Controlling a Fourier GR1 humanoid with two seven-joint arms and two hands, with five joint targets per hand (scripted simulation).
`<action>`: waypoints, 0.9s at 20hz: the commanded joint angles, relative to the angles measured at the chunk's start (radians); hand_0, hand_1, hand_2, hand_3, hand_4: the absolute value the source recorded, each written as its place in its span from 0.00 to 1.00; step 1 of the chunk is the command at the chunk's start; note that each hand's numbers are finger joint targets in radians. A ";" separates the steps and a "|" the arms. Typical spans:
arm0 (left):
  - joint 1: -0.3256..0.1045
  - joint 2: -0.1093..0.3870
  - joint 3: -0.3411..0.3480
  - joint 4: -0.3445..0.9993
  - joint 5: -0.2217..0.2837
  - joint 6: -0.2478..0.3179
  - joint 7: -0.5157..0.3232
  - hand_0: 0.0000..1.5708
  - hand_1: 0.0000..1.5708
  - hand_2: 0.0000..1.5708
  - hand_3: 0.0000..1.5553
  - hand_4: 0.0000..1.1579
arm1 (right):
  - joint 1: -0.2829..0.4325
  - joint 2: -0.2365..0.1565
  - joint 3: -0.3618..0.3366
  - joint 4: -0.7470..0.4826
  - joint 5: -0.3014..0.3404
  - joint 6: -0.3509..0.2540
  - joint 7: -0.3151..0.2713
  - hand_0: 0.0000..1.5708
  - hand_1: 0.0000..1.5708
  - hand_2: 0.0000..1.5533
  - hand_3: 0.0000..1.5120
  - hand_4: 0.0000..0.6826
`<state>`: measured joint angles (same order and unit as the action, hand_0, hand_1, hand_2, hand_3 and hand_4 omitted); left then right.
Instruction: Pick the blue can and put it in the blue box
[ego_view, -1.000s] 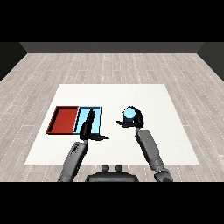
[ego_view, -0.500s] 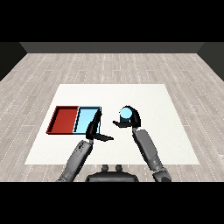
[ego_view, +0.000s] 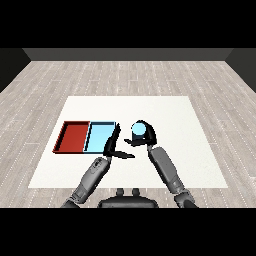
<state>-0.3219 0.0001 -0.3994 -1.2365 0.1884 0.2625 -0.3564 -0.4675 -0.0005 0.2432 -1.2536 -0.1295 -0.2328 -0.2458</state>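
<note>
Head view: right hand (ego_view: 145, 136) with fingers curled around the blue can (ego_view: 138, 130), above the tabletop (ego_view: 175, 120). Left hand (ego_view: 114, 146), fingers straight and apart, beside the blue tray (ego_view: 100, 136).

Right hand (ego_view: 145, 137), curled round the blue can (ego_view: 138, 130): shifted leftward with the can across the counter (ego_view: 165, 112), now closer to the light blue tray (ego_view: 100, 136) than a second ago (can not yet over the tray). Left hand (ego_view: 114, 146): withdrawn from over the light blue tray to that tray's right edge, fingers straight, thumb spread toward the right hand; more of the tray's floor uncovered than before.
</note>
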 joint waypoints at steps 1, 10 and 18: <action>0.004 0.000 -0.029 0.045 0.042 0.007 -0.039 0.00 0.00 0.00 0.00 0.00 | 0.044 -0.010 -0.019 -0.097 0.002 0.049 0.052 0.91 0.91 0.94 0.91 0.82; -0.171 0.000 -0.174 0.240 0.229 0.138 -0.089 0.00 0.00 0.00 0.00 0.00 | -0.026 0.000 0.067 0.076 -0.068 -0.011 -0.075 0.91 0.91 0.94 0.91 0.81; -0.079 0.000 -0.103 0.094 0.111 0.079 0.003 0.00 0.00 0.00 0.00 0.00 | -0.013 0.000 0.143 0.000 -0.094 -0.069 -0.041 0.90 0.90 0.94 0.90 0.82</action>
<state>-0.4355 0.0000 -0.5224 -1.0960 0.3461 0.3577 -0.3806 -0.4850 -0.0002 0.3492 -1.2216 -0.2032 -0.2766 -0.2989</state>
